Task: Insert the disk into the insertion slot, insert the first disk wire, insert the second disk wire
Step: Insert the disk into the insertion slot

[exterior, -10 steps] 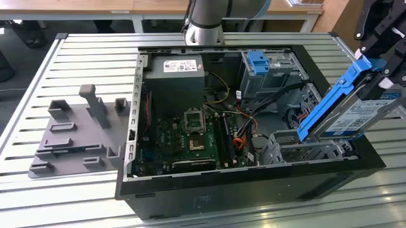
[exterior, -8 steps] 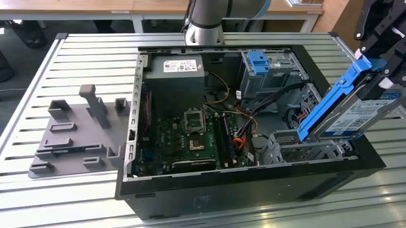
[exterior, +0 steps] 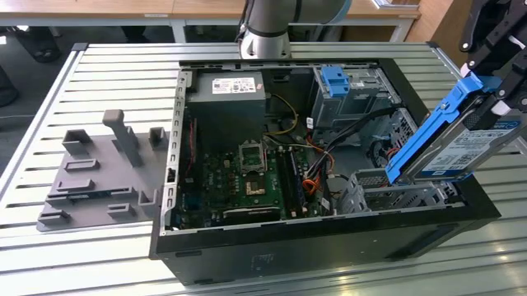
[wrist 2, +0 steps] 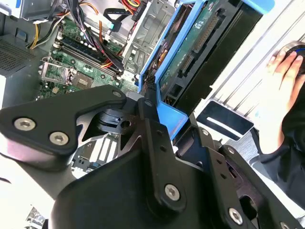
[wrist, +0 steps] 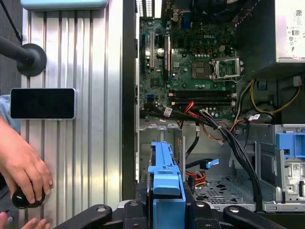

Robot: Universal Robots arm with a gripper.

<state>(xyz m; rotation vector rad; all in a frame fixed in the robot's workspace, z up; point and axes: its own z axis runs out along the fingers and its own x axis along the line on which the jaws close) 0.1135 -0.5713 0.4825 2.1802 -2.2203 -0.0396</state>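
gripper (wrist: 167, 202) fingers pinching the disk (exterior: 461, 145), tilted just above the insertion slot (exterior: 391, 194). Not seated yet, so all three steps look open.

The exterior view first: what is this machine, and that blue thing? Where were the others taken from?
It looks from off the machine at a robot arm behind an open computer case on a slatted metal table. A grey plastic rack lies beside the case. The arm's tool grips a hard drive in a blue frame, tilted, its lower end at a low metal cage inside the case. The two wrist views come from cameras riding on the arm, looking past the tool. A person's hand rests on a black knob.
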